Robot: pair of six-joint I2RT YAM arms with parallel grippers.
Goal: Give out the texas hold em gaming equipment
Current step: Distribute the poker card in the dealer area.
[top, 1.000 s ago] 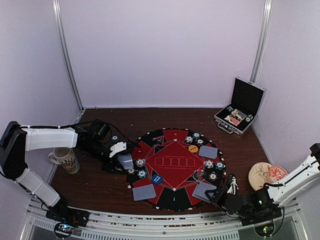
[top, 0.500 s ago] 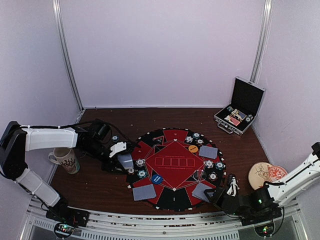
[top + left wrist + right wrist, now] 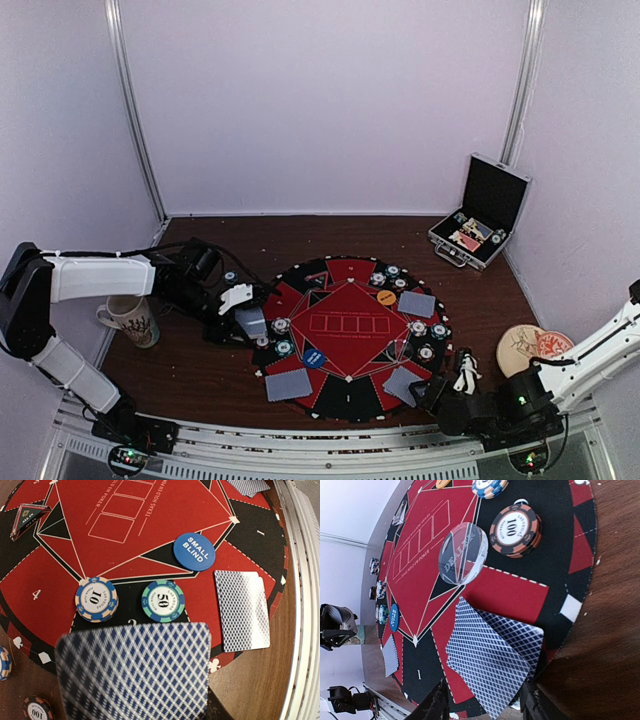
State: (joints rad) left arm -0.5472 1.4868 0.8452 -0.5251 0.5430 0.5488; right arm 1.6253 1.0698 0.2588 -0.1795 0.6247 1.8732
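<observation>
Dark wood tabletop (image 3: 200, 365) inside pale walls carries the round red-and-black mat (image 3: 345, 268). At the mat's left edge I see my left gripper (image 3: 243, 308) clamped on a held card (image 3: 132, 672), whose blue diamond back fills the near part of the wrist feed, blurred. Just past it the 10 chip (image 3: 96, 599) and the 50 chip (image 3: 163, 601) sit side by side on the mat, with the SMALL BLIND button (image 3: 194, 551) beyond them and a flat card (image 3: 241, 610) near the rim. My right gripper (image 3: 484, 704) is spread wide and holds nothing, its fingers either side of two overlapping cards (image 3: 492, 662) at the mat's near-right edge. Farther in sit the clear DEALER disc (image 3: 462, 553) and the 100 chip (image 3: 515, 530).
</observation>
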